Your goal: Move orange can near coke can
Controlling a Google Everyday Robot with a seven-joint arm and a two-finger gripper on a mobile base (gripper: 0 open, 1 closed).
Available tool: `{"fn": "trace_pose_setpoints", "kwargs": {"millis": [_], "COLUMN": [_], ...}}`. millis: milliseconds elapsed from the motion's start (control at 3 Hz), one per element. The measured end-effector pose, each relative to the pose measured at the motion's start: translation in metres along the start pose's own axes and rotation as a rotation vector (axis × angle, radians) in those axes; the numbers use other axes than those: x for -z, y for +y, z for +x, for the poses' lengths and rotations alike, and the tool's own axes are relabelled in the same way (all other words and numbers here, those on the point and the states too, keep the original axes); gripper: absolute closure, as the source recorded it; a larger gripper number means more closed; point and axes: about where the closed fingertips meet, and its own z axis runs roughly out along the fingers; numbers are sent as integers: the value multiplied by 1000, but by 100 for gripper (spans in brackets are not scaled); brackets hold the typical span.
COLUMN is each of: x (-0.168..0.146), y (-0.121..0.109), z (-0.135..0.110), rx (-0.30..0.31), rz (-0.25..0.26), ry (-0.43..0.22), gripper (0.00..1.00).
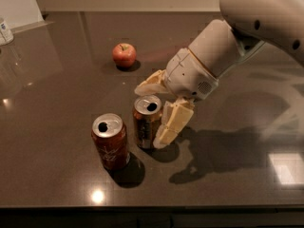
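The orange can (145, 125) stands upright on the dark table (57, 80), its open silver top showing. The coke can (110, 144), red with white script, stands just to its left and slightly nearer, with a small gap between them. My gripper (159, 109) reaches in from the right. One pale finger (172, 122) is by the orange can's right side and the other finger (148, 84) sits behind its top. The gripper is open around the orange can.
A red apple (124, 55) lies farther back on the table. A clear container (4, 31) stands at the far left edge. My arm (247, 27) fills the upper right. The table's front edge runs along the bottom.
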Motion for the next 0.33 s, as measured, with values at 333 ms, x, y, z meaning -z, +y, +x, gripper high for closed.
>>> {"fn": "trace_pose_setpoints", "kwargs": {"millis": [333], "x": [0], "y": [0], "z": [0], "rx": [0], "rz": [0], "ry": [0], "gripper": [0]}}
